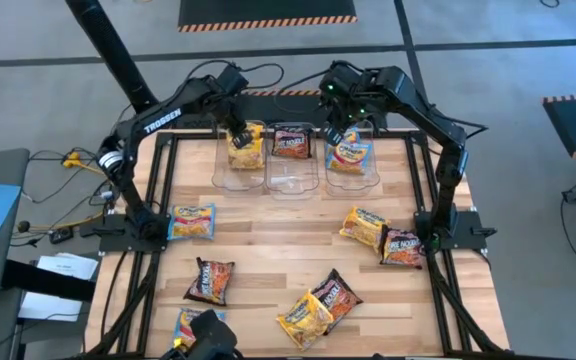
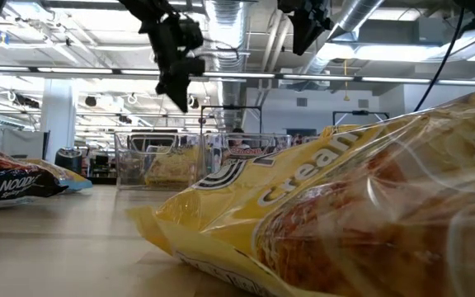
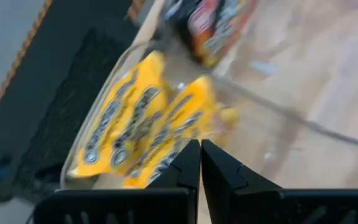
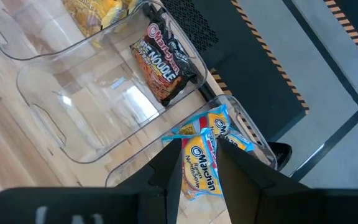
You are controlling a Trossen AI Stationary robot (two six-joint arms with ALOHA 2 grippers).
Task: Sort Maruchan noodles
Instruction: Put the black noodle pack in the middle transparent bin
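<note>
Three clear bins stand side by side at the table's far edge. The left bin (image 1: pixel 243 150) holds yellow packets (image 3: pixel 142 124), the middle bin (image 1: pixel 291 160) a maroon packet (image 4: pixel 163 65), and the right bin (image 1: pixel 353 160) blue-and-orange packets (image 4: pixel 204 155). My left gripper (image 3: pixel 200 155) hovers shut and empty over the yellow packets (image 1: pixel 245 148). My right gripper (image 4: pixel 199 158) hangs open and empty above the right bin; a blue packet shows through the gap between its fingers. In the low view both grippers, left (image 2: pixel 176 82) and right (image 2: pixel 308 29), hang clear above the bins with nothing in them.
Loose packets lie on the wooden table: a blue one (image 1: pixel 192 221) at the left, maroon (image 1: pixel 210 281) and blue (image 1: pixel 193 322) near the front left, yellow (image 1: pixel 303 318) overlapping maroon (image 1: pixel 336 293) at the front centre, and yellow (image 1: pixel 364 226) beside maroon (image 1: pixel 403 247) at the right.
</note>
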